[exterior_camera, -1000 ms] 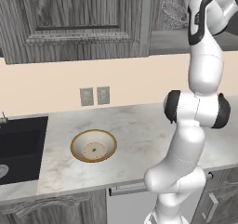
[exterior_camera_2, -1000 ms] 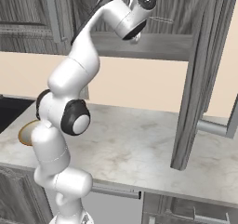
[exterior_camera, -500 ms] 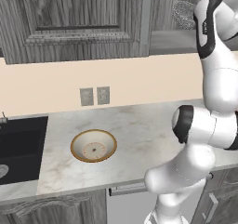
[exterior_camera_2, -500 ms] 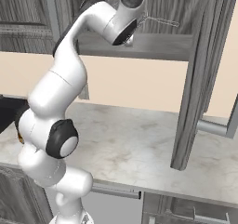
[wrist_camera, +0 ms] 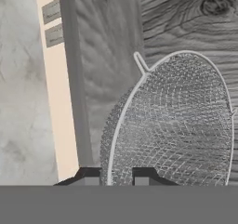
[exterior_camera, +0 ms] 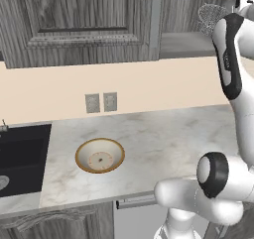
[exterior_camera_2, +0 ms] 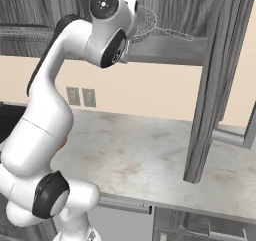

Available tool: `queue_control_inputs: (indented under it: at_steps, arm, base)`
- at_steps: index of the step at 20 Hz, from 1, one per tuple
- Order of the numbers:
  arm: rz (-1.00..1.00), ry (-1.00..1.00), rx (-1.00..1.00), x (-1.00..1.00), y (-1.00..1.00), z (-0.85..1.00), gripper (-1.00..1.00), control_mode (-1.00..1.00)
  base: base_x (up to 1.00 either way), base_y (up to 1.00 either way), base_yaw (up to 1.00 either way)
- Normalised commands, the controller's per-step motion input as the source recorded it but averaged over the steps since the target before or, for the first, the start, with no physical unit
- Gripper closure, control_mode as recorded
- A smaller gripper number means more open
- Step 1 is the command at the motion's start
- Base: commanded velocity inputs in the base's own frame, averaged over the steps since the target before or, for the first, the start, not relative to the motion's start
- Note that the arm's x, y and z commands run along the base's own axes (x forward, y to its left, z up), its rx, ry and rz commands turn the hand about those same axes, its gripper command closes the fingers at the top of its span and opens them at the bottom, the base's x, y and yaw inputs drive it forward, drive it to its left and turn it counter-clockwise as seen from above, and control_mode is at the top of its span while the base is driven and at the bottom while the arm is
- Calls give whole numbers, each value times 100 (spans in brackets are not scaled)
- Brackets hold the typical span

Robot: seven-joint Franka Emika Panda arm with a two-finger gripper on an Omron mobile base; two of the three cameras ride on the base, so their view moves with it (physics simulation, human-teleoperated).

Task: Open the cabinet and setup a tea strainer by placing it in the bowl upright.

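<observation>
Jaws shut on tea strainer [wrist_camera: 176, 125], now lifted off cabinet [exterior_camera_2: 220, 60] shelf.

My arm [exterior_camera: 233, 134] is a chain of smooth, glossy white shells, rounded like fat tubes, with no cables or screws that I can make out. Each joint is capped or ringed in dark grey to black: I see a round pale disc [exterior_camera: 213, 172] with a dark rim on the low joint in the left base view, and a matching one [exterior_camera_2: 50, 195] near the base from the right. A long dark stripe [exterior_camera: 229, 67] runs down the upper link. The top joint carries a black round cap [exterior_camera_2: 104, 4] with a tiny light dot at its centre. My fingers [wrist_camera: 145, 174] are small, dark, blocky tips.
</observation>
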Motion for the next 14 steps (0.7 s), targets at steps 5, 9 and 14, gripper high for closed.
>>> queue_control_inputs:
  at_steps: [5, 9, 14]
  arm:
    - [-11, 6, 0, -100, 47, 5, 100, -100]
    - [-7, 3, 2, -100, 56, 2, 100, -100]
    - [-2, 7, 3, -100, 51, 1, 100, -100]
  base:
    - [0, 0, 0]
    - [0, 0, 0]
    - [0, 0, 0]
